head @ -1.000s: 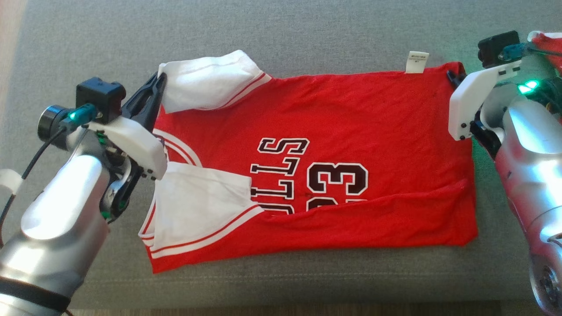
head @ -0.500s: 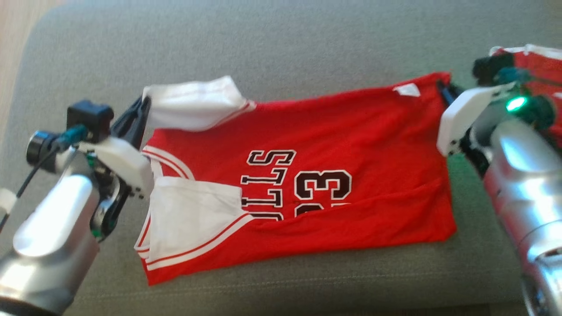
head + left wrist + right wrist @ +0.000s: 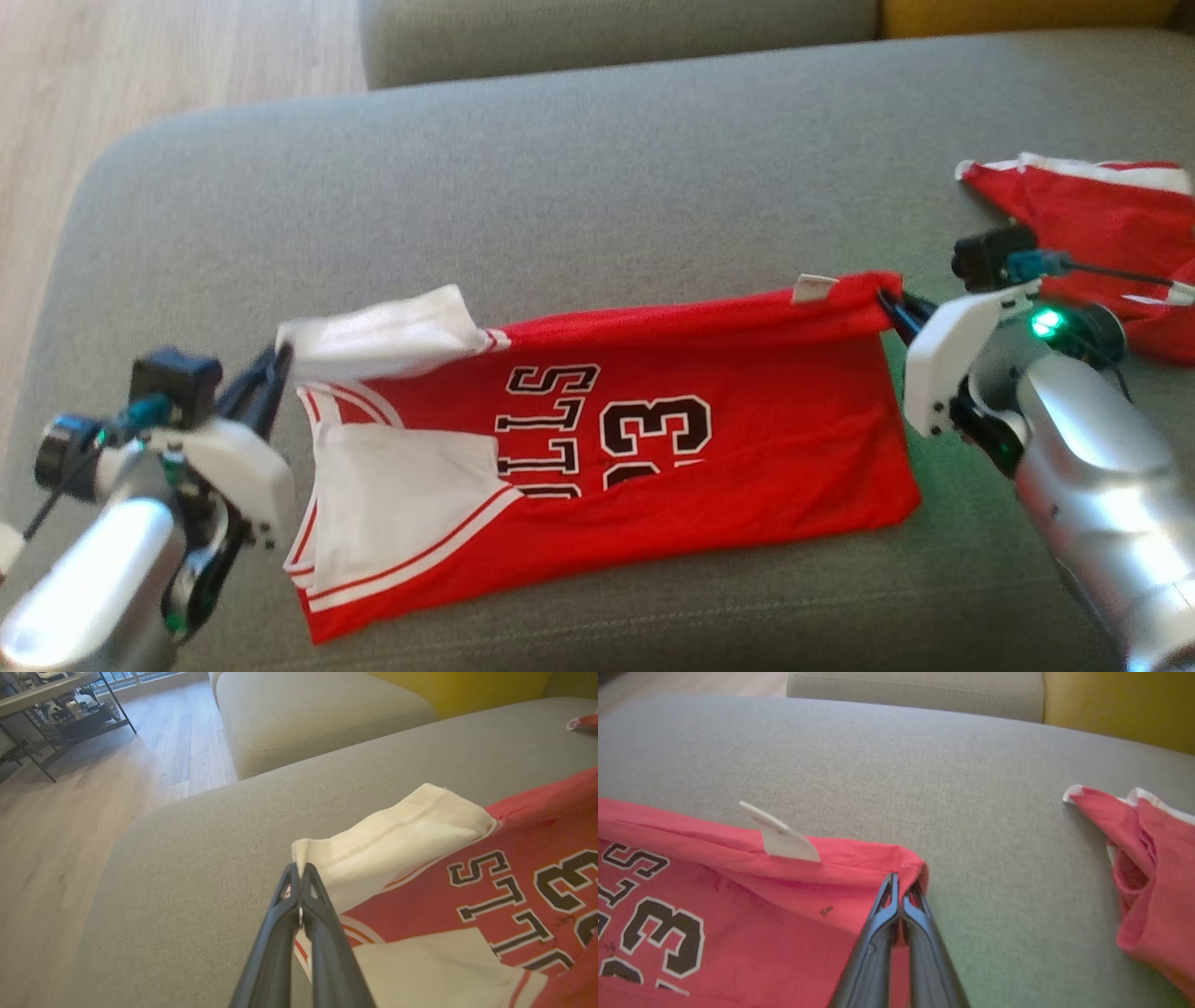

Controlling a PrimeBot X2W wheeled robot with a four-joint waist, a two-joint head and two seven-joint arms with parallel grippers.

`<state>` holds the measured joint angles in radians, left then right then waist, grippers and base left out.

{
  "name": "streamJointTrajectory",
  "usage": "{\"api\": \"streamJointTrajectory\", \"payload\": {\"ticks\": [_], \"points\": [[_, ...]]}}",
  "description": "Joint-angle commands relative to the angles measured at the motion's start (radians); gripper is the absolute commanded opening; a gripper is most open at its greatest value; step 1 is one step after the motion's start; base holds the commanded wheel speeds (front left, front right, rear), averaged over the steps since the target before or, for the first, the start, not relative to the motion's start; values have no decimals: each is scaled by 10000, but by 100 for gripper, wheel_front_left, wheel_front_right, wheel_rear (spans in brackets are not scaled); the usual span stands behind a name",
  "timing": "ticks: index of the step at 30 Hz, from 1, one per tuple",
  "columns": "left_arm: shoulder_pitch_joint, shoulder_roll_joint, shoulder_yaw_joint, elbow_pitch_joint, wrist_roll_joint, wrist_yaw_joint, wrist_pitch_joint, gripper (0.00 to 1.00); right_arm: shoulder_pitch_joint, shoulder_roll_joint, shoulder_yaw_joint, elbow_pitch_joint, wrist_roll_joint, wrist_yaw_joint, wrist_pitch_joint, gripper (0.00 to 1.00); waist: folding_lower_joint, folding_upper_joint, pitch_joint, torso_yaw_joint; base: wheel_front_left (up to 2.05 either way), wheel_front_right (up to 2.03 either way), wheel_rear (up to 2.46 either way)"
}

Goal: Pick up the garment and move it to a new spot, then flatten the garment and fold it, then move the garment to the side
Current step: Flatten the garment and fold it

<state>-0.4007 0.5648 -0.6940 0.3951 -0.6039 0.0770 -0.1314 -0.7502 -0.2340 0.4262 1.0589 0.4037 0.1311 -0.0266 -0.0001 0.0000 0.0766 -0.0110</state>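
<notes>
The red jersey [image 3: 747, 439], its lettering partly hidden under a fold, lies on the grey sofa [image 3: 560, 187], left gripper [image 3: 277, 355] clamped on its white sleeve [image 3: 383, 331], right gripper [image 3: 889, 303] pinching its hem corner, wooden floor [image 3: 140, 56] beyond.

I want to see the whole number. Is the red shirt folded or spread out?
Partly folded: the red shirt has its near edge turned up over the number.
</notes>
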Motion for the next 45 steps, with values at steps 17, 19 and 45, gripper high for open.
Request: {"api": "streamJointTrajectory", "payload": {"ticks": [17,19,45], "points": [[1679,2016,-357,-2400,-227,59,1452,0,2148,-2371,1252,-4564,2632,-4,3461,0,1,0,-785,-255,0,0,0],[1796,2158,-410,-2623,-289,29,1632,0,2318,-2426,1218,-4836,2643,-4,3566,0,1,0,-787,-234,0,0,0],[2368,2202,398,-3557,-838,1247,812,100,3510,-1736,-1675,-6201,1440,-4,2888,100,1,0,-950,-122,0,0,0]]}}
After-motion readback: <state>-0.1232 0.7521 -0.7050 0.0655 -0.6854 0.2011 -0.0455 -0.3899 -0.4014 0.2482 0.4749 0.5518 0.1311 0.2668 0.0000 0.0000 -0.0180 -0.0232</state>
